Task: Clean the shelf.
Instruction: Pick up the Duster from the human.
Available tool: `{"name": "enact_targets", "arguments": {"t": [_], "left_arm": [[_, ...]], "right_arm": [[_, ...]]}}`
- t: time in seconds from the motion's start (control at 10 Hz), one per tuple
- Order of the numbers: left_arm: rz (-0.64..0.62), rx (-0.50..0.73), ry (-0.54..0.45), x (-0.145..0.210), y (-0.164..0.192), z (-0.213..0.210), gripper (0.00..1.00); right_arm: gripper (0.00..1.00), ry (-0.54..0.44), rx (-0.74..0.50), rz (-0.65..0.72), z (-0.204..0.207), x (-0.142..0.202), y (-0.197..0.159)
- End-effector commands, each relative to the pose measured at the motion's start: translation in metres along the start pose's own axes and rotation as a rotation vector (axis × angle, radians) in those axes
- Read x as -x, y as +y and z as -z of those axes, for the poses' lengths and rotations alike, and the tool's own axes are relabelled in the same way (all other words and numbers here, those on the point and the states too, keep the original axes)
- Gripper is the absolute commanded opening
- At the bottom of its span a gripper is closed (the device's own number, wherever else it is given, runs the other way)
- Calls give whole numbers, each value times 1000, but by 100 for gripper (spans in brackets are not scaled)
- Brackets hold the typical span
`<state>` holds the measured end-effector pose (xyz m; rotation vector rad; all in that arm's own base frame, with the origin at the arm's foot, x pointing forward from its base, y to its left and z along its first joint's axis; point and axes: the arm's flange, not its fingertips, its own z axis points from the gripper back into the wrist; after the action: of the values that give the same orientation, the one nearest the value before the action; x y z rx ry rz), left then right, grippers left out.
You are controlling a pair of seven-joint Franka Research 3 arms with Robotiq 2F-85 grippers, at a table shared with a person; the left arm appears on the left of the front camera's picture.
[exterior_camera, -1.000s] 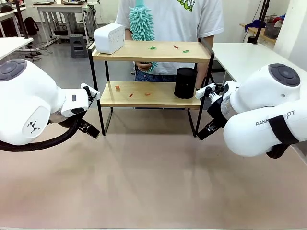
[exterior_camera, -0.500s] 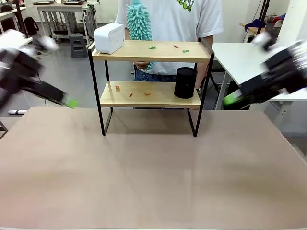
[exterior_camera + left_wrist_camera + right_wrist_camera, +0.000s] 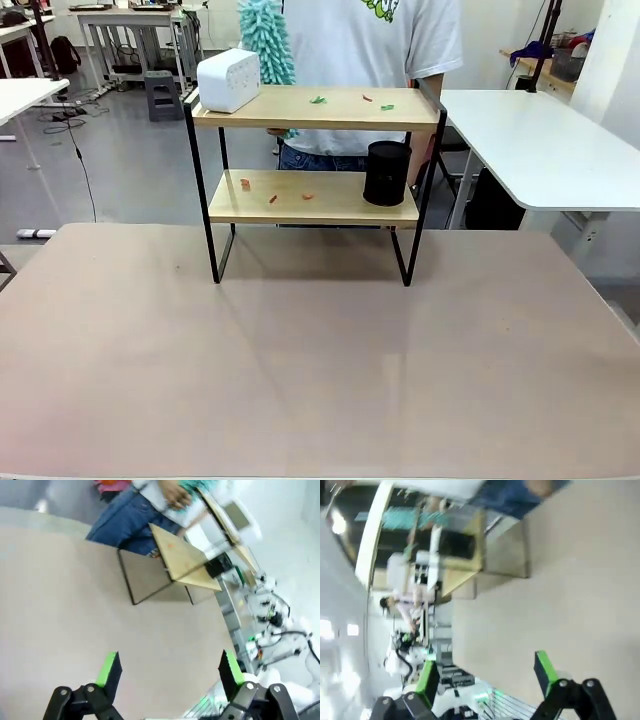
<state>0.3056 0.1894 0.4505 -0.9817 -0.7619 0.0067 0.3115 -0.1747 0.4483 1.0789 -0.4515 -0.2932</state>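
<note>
The shelf [image 3: 314, 108] stands at the far side of the brown table: two light wooden boards in a thin black frame. Small red and green scraps [image 3: 318, 99] lie on the top board, only red ones on the lower. A white box [image 3: 229, 80] sits on the top board and a black cylinder [image 3: 386, 173] on the lower one. Behind it a person holds a teal fluffy duster [image 3: 264, 40] over the top board's left end. In the left wrist view my left gripper [image 3: 170, 665] is open above the bare tabletop, the shelf [image 3: 185, 560] far ahead. My right gripper [image 3: 485, 672] is open too, with the blurred shelf [image 3: 465, 555] far off.
The brown tabletop [image 3: 320, 360] stretches bare in front of the shelf. A large white table [image 3: 540, 140] stands at the right and other white tables [image 3: 25, 95] at the left. The person [image 3: 360, 40] stands right behind the shelf.
Both arms have swung out of the front view, left arm to the left and right arm to the right. The person's duster has moved left, toward the white box.
</note>
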Motion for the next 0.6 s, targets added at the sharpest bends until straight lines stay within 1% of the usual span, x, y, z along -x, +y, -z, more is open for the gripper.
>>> {"name": "enact_targets", "arguments": {"t": [0.0, 0.5], "left_arm": [[120, 5, 61, -10, -45, 8, 100], [120, 5, 61, -10, -45, 8, 100]], "right_arm": [[100, 29, -45, -97, -9, 11, 41], [100, 29, -45, -97, -9, 11, 41]]}}
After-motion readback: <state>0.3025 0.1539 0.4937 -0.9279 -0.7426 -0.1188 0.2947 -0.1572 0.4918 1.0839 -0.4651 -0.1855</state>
